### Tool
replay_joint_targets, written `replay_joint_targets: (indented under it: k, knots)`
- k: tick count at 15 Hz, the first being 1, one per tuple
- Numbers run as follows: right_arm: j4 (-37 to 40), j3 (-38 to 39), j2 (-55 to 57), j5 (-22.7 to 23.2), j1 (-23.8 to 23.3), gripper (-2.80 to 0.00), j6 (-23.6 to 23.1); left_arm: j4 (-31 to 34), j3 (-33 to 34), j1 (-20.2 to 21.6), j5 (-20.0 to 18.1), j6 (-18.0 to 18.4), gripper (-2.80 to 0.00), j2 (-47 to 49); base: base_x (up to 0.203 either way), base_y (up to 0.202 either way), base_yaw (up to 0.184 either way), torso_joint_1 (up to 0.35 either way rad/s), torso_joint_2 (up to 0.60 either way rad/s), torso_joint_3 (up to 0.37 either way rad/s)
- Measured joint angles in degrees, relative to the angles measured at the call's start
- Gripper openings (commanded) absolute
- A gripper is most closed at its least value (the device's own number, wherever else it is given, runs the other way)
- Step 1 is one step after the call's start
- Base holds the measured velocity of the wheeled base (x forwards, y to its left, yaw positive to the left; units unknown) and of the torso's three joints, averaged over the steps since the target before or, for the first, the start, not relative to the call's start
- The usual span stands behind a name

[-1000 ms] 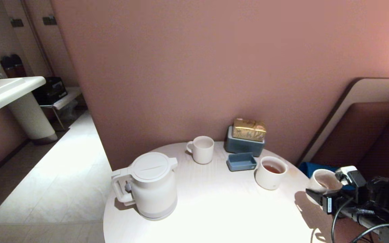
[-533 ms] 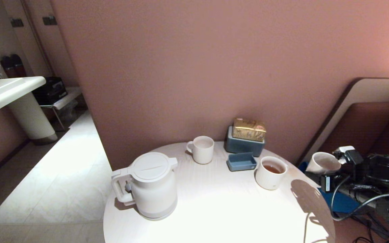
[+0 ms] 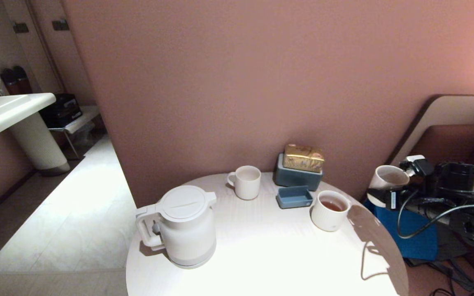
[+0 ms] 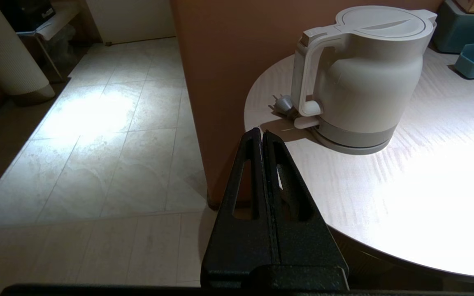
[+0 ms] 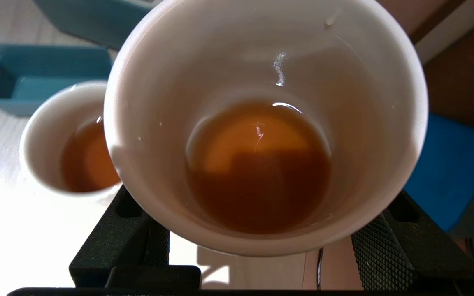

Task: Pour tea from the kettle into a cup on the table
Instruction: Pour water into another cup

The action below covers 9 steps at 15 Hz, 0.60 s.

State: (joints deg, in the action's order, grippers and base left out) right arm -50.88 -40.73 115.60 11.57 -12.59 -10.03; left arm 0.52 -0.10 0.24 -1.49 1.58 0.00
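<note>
The white kettle (image 3: pixel 185 226) stands lid on at the near left of the round white table (image 3: pixel 270 263), its loop handle toward the left edge. My right gripper (image 3: pixel 379 192) is shut on the small white cup (image 3: pixel 387 181) and holds it in the air beyond the table's right edge. The right wrist view shows reddish-brown tea (image 5: pixel 257 168) in the bottom of this cup (image 5: pixel 261 49), with black fingers (image 5: pixel 381 255) on both sides. My left gripper (image 4: pixel 261 133) is shut and empty, held high beside the table's left edge, short of the kettle (image 4: pixel 364 78).
A wider white handleless cup (image 3: pixel 329 209) holding tea stands at the table's right. A handled mug (image 3: pixel 247 181), a small blue tray (image 3: pixel 294 196) and a blue box (image 3: pixel 296 176) topped by a gold packet sit at the back. A blue object (image 3: pixel 414 234) lies below the right arm.
The right gripper has risen with the cup and moved toward the back, still just off the table's right edge. Kettle and other cups have not moved.
</note>
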Motion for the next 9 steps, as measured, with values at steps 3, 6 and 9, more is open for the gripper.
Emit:
replay_joint_targets:
  k: [3, 6, 9]
  knots:
    - [0.1, -2.8, 2.4, -1.8, 1.5, -2.8, -2.6, 0.0, 0.0, 0.0, 0.0, 0.0, -2.8, 0.0, 0.0, 0.0, 0.0, 0.0, 0.0, 0.0]
    - [0.7, -4.9, 4.1, -3.8, 2.3, -2.8, -8.5, 0.0, 0.0, 0.0, 0.0, 0.0, -2.8, 0.0, 0.0, 0.0, 0.0, 0.0, 0.0, 0.0]
    - [6.1, -7.4, 4.5, -5.0, 4.2, -2.8, -10.1, 0.0, 0.0, 0.0, 0.0, 0.0, -2.8, 0.0, 0.0, 0.0, 0.0, 0.0, 0.0, 0.0]
